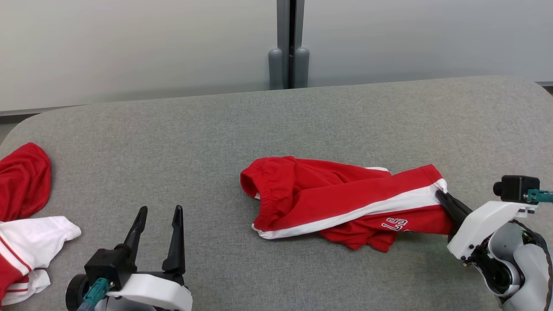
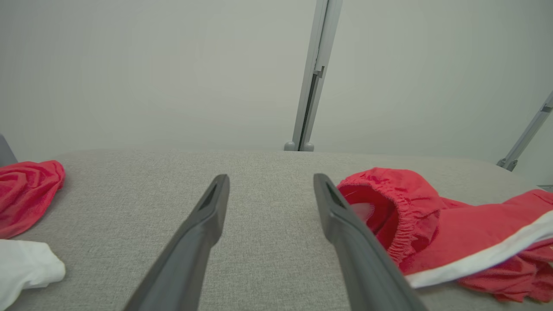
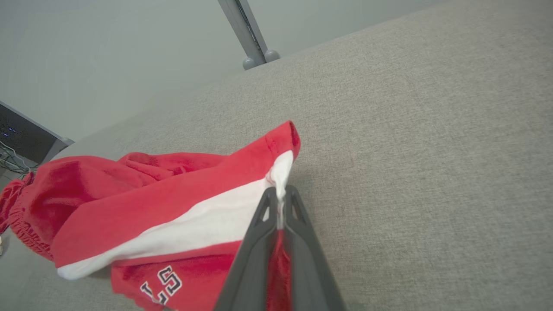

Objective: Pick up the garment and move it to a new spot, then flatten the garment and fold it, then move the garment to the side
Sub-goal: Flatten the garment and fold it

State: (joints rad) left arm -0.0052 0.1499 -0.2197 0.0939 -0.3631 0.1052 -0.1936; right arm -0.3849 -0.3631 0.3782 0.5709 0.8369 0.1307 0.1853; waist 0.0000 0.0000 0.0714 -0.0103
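The garment (image 1: 341,198) is a pair of red shorts with a white side stripe and a number print, lying crumpled on the grey table (image 1: 276,125) right of centre. My right gripper (image 1: 441,194) is shut on the hem at the garment's right end; in the right wrist view the white stripe edge (image 3: 280,181) is pinched between the closed fingers (image 3: 259,242). My left gripper (image 1: 159,212) stands open near the table's front left, apart from the garment, with bare table between its fingers. In the left wrist view the elastic waistband (image 2: 397,216) lies just right of the open gripper (image 2: 270,183).
Other red and white clothes (image 1: 26,216) lie heaped at the table's left edge. A grey post (image 1: 289,43) stands behind the table's far edge against a pale wall. Bare table surface stretches between the heap and the garment.
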